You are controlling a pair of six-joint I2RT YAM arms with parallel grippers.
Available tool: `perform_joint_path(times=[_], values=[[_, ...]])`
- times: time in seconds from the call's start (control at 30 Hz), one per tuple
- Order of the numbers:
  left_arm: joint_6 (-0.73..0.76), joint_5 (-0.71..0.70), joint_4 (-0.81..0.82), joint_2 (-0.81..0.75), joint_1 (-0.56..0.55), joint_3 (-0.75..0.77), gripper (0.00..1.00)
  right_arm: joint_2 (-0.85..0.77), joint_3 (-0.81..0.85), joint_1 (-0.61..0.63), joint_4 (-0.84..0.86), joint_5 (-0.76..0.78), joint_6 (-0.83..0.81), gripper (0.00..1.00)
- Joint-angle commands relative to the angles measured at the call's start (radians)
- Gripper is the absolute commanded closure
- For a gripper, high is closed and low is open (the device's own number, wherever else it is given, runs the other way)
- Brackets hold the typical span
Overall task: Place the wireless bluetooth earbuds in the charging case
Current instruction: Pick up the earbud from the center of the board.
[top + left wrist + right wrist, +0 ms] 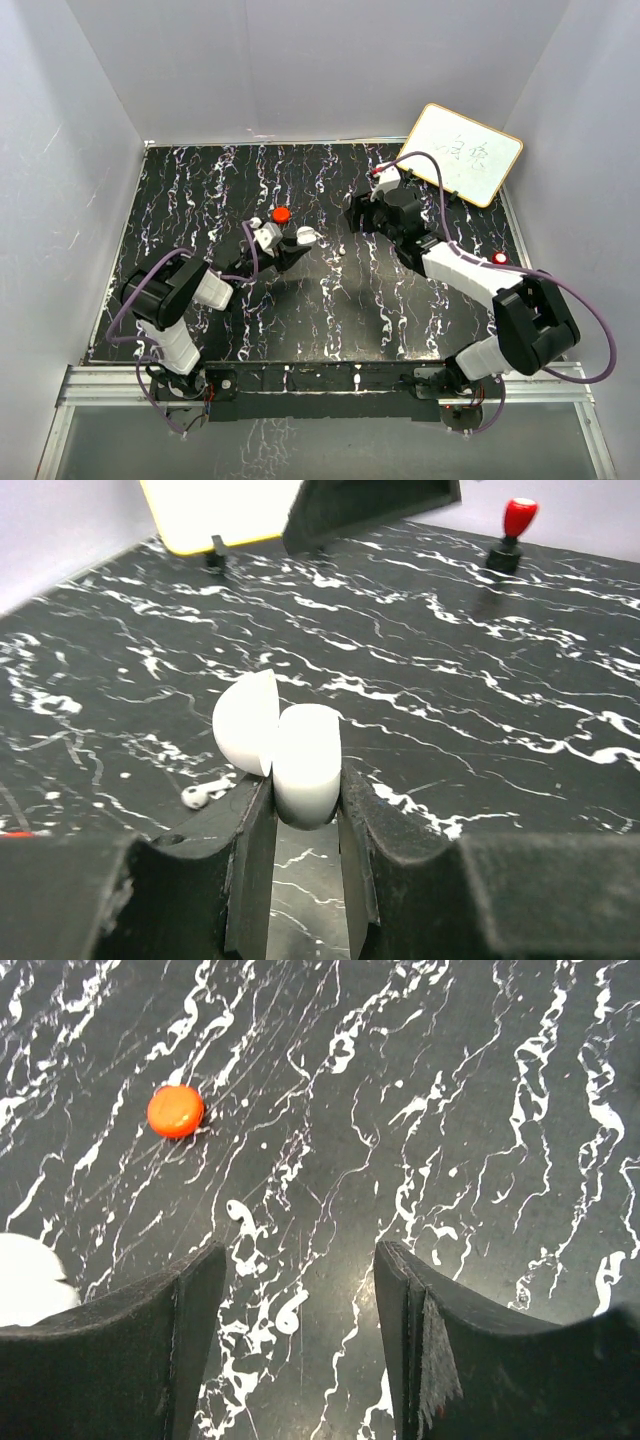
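Near the table's (pixel 330 320) middle my left gripper (pixel 303 780) is clamped on the open charging case (pixel 305 745) and my right gripper (pixel 300 1250) hangs half-open and empty, so I judge that next I pinch the tiny white earbud (pixel 197 796) lying just beside the left gripper.

The black fingers (pixel 250 880) of the left gripper (pixel 303 785) are hiding the lower half of the white rounded plastic charging case (pixel 305 755), and whether anything is sitting inside it cannot be told. Beside one finger a tiny white rounded piece (pixel 197 796) is lying partly behind it, too small to identify. Far across the black marbled table (pixel 450 680) a tiny red-topped dark piece (pixel 512 530) is showing only as a blur. The handwriting on the yellow-rimmed whiteboard (pixel 462 152) is reading too small to make out. In the right wrist view the picture's edge and a finger are cropping a white rounded shape (pixel 25 1280)
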Motion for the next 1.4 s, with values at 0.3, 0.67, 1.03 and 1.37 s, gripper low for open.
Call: perform_joint_path(times=[0.3, 0.67, 1.03, 1.37], values=[[0.118, -0.146, 0.207, -0.194, 0.002, -0.07, 1.0, 0.208, 0.172, 0.0, -0.088, -0.216, -0.093, 0.5], [0.083, -0.124, 0.206, -0.228, 0.005, -0.077, 1.0, 0.412, 0.288, 0.0, -0.103, -0.265, -0.03, 0.52], [0.056, -0.12, 0.206, -0.241, 0.006, -0.077, 1.0, 0.332, 0.226, -0.001, -0.164, -0.153, -0.032, 0.52], [0.05, -0.101, 0.205, -0.24, 0.006, -0.077, 1.0, 0.317, 0.222, -0.001, -0.149, -0.166, -0.039, 0.51]])
